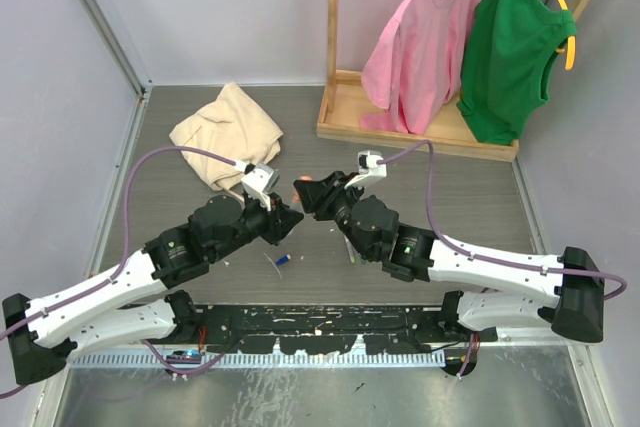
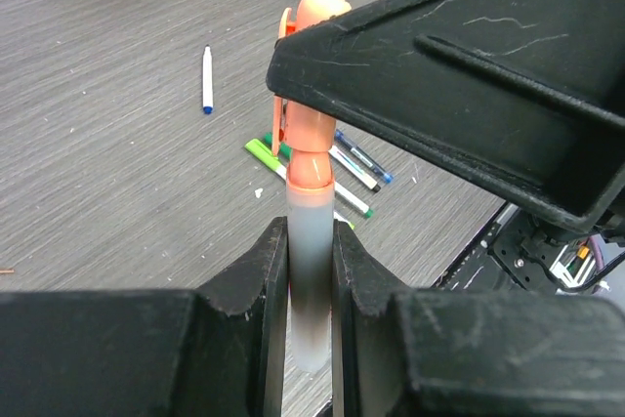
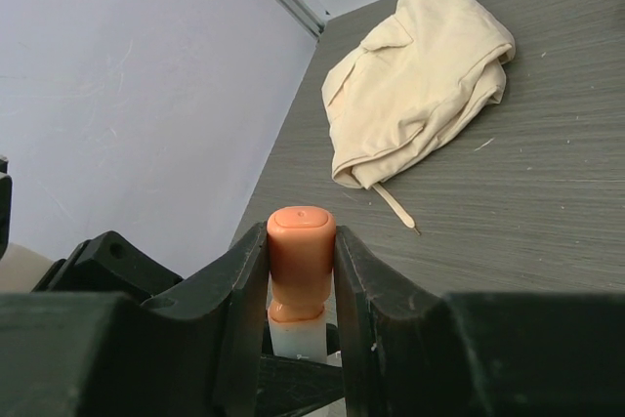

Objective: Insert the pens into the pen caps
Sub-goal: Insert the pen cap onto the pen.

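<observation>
The orange pen cap [image 2: 311, 95] sits end-on over the tip of a pale grey-barrelled pen [image 2: 311, 271], the two in one line and held up off the table [image 2: 98, 173], out in front of the arms near the middle of it. From here I can't tell if the cap is pressed fully home.

The left gripper [image 2: 311, 241] is clamped on the pen's barrel, a finger pressed to each side, with the pen standing up between them. The right gripper [image 3: 301, 251] is pinched on the cap itself, its pads flat against the orange sides. From its own camera the cap's rounded end points outward and the white of the barrel shows just beneath. In the overhead view the two grippers meet nose to nose.

Down on the table beneath the held pen lies a small cluster of loose pens [image 2: 337, 168], crossing and touching one another: one bright green, one with a blue end, one white with a green tip. A white pen with a blue tip [image 2: 207, 78] lies alone, well apart from that cluster.

Further back on the left lies a crumpled cream cloth [image 1: 228, 132]. At the back right stands a wooden rack [image 1: 400, 122] with a pink shirt [image 1: 415, 47] and a green top [image 1: 510, 47] on hangers.
</observation>
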Controlling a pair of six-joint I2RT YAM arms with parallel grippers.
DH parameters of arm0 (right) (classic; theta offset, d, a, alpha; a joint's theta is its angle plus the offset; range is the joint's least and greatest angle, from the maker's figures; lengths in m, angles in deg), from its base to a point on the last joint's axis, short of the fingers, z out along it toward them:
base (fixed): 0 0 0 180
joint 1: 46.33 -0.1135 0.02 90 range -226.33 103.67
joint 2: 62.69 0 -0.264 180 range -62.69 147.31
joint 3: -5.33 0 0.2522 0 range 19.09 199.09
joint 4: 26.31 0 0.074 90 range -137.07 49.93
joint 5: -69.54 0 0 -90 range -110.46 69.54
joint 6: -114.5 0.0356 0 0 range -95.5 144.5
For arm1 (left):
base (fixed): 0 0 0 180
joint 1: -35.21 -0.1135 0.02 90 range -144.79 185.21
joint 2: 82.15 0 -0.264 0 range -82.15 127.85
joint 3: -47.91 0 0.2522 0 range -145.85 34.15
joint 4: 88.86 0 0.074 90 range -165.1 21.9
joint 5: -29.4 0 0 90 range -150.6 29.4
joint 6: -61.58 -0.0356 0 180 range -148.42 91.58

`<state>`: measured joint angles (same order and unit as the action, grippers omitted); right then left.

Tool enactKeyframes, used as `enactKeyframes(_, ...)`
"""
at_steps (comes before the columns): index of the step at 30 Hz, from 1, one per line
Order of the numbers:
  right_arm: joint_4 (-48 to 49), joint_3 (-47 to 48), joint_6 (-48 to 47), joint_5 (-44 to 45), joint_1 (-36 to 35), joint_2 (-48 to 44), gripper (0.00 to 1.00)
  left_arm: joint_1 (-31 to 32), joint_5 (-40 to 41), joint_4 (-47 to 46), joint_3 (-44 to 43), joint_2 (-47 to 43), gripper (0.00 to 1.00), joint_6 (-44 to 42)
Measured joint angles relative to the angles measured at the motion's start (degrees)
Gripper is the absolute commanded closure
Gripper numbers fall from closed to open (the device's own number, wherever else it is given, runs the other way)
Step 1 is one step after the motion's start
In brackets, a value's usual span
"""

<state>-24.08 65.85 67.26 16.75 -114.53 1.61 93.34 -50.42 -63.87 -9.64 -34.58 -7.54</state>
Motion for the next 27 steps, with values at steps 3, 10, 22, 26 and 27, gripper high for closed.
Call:
enactKeyframes(3,-0.79,0.28,0.0,-0.04,-0.07,0.37,1.0,0.0,0.15,0.37,0.0,0.28,1.0,-0.31)
enactKeyframes(10,-1.86,0.61,0.09,-1.18,-0.42,0.63,1.0,0.0,1.14,0.68,0.0,0.33,1.0,-0.79)
enactKeyframes(22,-3.82,0.96,0.63,-3.08,-0.09,0.66,1.0,0.61,2.4,1.95,-0.44,0.74,1.0,-1.2)
enactKeyframes(26,-4.07,1.79,0.46,-4.66,0.24,1.22,1.0,0.68,3.41,2.78,-1.36,0.72,1.0,-2.08)
enactKeyframes(27,-4.04,2.01,0.31,-5.01,0.37,1.31,1.0,0.68,3.69,2.86,-1.55,0.72,1.0,-2.34)
